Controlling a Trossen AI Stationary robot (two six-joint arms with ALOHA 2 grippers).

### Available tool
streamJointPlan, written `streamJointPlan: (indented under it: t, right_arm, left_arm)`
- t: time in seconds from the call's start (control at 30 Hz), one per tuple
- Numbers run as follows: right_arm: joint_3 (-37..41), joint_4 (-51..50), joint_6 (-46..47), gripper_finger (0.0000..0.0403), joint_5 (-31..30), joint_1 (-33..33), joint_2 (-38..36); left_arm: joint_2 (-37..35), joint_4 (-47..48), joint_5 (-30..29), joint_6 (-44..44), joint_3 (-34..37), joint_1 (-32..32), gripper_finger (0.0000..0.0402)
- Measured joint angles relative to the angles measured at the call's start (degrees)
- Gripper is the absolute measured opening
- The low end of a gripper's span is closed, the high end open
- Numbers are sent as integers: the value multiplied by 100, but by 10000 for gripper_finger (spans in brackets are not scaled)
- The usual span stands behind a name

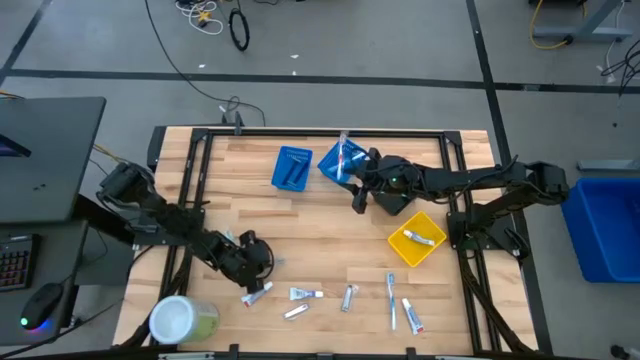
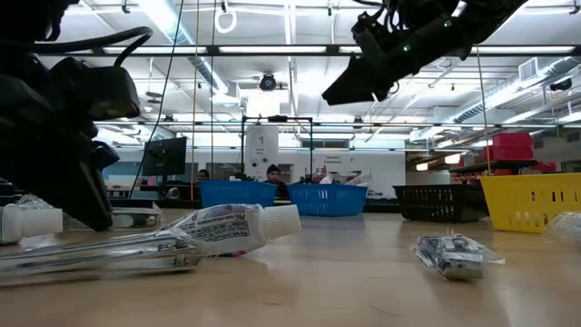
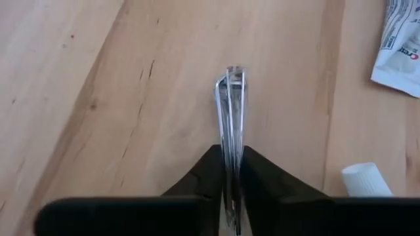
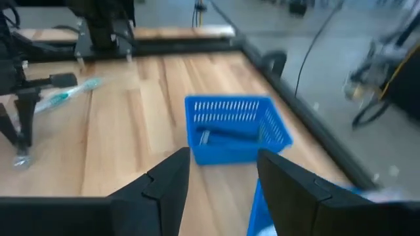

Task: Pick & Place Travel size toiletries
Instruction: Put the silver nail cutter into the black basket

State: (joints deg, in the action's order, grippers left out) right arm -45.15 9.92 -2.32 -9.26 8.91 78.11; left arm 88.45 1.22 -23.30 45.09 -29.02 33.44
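Several small toiletries lie along the table's near side: a white tube (image 1: 257, 293), another tube (image 1: 305, 294), a wrapped item (image 1: 347, 297), a slim toothbrush (image 1: 391, 300) and a red-marked tube (image 1: 411, 316). My left gripper (image 1: 250, 264) is low over the table beside the first tube (image 2: 238, 227). It is shut on a slim clear-wrapped packet (image 3: 230, 105). My right gripper (image 1: 358, 196) is open and empty, high above the table (image 2: 363, 80). It stands by the right one of two blue bins at the back, and its fingers (image 4: 164, 190) face the left blue bin (image 4: 236, 128). My left gripper pinches the clear-wrapped packet between its two fingers (image 3: 256, 177), by one end (image 3: 229, 164). The packet stands on edge and sticks straight out ahead of the fingers, along them, over the bare wood. Whether its free end (image 3: 233, 71) touches the table, I cannot tell.
The left blue bin (image 1: 292, 167) holds dark items, and a second blue bin (image 1: 343, 160) is tilted beside it. A black bin (image 2: 440, 202) sits under my right arm. A yellow bin (image 1: 416, 238) holds a white tube. A round white-and-green container (image 1: 183, 320) stands at the near left corner.
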Motion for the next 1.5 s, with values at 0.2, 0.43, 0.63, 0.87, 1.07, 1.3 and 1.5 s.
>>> streamJointPlan:
  t: [0.2, 0.43, 0.63, 0.87, 1.07, 1.3, 1.5]
  right_arm:
    - [0, 685, -150, 197, 756, 7, 34]
    - [0, 1187, -793, 219, 1693, -79, 381]
    - [0, 1457, -915, 232, 1874, -62, 700]
    - [-2, 1273, -915, 231, 2075, 9, 708]
    - [2, 1136, -915, 221, 2339, 44, 723]
    - [1, 1130, -875, 208, 2339, 46, 714]
    - [2, 1131, -808, 198, 2186, 44, 719]
  left_arm:
    - [64, 176, -1295, 46, -336, -309, 31]
    - [44, -312, -1418, -1667, -1170, -1250, 38]
    - [36, -576, -1610, -3306, -2127, -1889, 34]
    - [39, -221, -1324, -3952, -2576, -2337, 38]
    - [20, 254, -1262, -3822, -2590, -2532, 32]
    - [24, -344, -1069, -4495, -2588, -2547, 32]
    - [17, -296, -851, -4436, -2594, -2541, 32]
